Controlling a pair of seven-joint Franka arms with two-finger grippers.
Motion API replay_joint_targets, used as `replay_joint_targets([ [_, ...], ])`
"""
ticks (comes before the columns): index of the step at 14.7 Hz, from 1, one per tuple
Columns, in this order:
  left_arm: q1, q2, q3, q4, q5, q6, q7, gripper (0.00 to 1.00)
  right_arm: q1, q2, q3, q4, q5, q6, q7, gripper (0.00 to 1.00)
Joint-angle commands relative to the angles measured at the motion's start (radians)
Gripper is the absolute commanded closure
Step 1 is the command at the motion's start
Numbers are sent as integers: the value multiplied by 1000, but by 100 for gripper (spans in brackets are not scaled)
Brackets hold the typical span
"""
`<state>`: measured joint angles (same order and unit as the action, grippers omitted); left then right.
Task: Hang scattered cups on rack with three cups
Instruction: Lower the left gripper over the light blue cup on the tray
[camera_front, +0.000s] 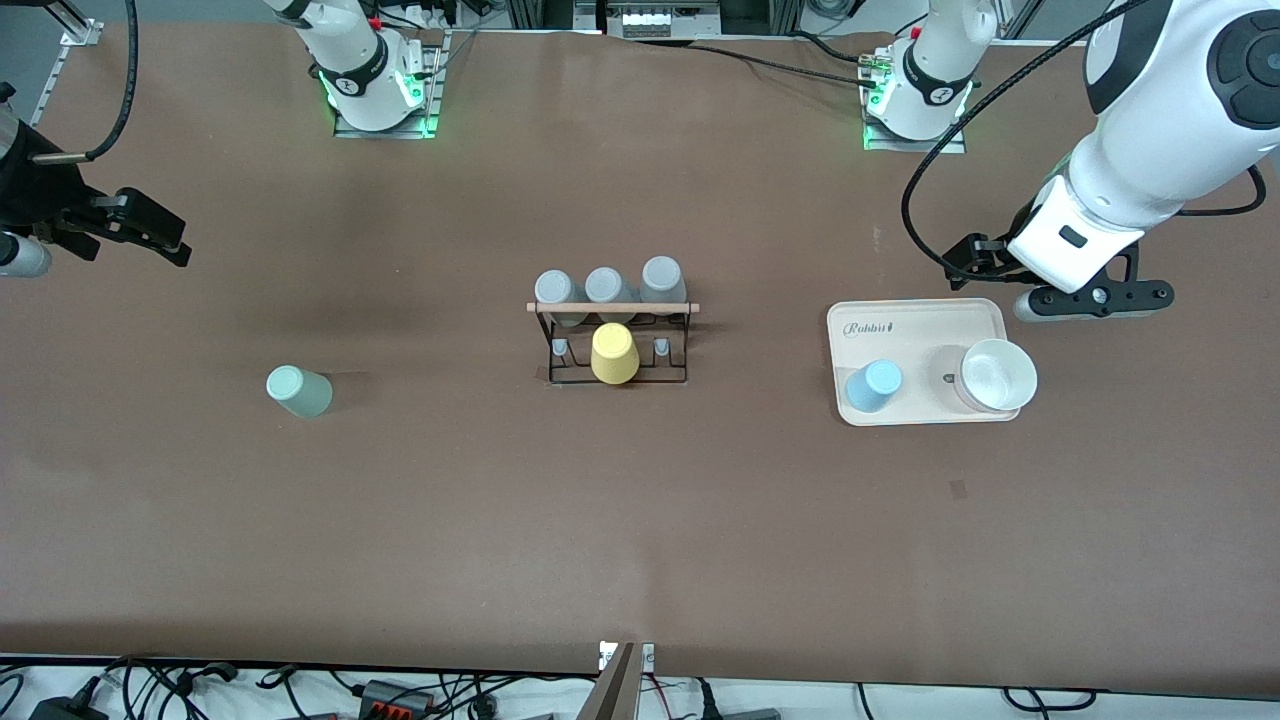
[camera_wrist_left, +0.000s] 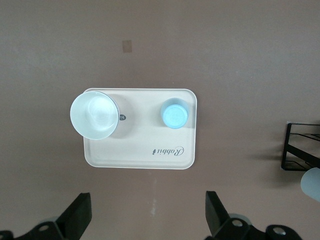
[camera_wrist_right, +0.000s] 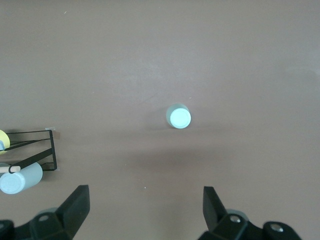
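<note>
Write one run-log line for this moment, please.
left gripper open over table beside cream tray | right gripper open, waiting | blue cup on tray | mint cup on table | rack: four hung

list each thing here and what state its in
mint cup: upside down on the bare table, toward the right arm's end
light blue cup: upside down on the tray
tray: flat, holding blue cup and bowl
white bowl: upright, empty
rack: standing
grey cups: three, hung
yellow cup: hung
left gripper: fingers open, over the table beside the tray
right gripper: fingers open, waiting
</note>
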<state>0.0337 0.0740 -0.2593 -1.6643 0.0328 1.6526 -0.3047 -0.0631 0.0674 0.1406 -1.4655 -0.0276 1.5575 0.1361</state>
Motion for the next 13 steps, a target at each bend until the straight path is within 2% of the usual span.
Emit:
replay_joint_targets([
  [1,0,-5,5,9,-4,-36,-1,0,-4,2,0,19,12,-22,-18,0],
  [5,0,56,6,54,-13,-27,-1,0,0,-3,4,16,9,-27,-18,0],
  [11,5,67,6,69,-17,-25,-1,0,-1,-6,4,5,6,-43,-1,0],
  [13,3,121,5,71,-16,-25,1,0,2,-6,4,5,6,-43,-1,0],
])
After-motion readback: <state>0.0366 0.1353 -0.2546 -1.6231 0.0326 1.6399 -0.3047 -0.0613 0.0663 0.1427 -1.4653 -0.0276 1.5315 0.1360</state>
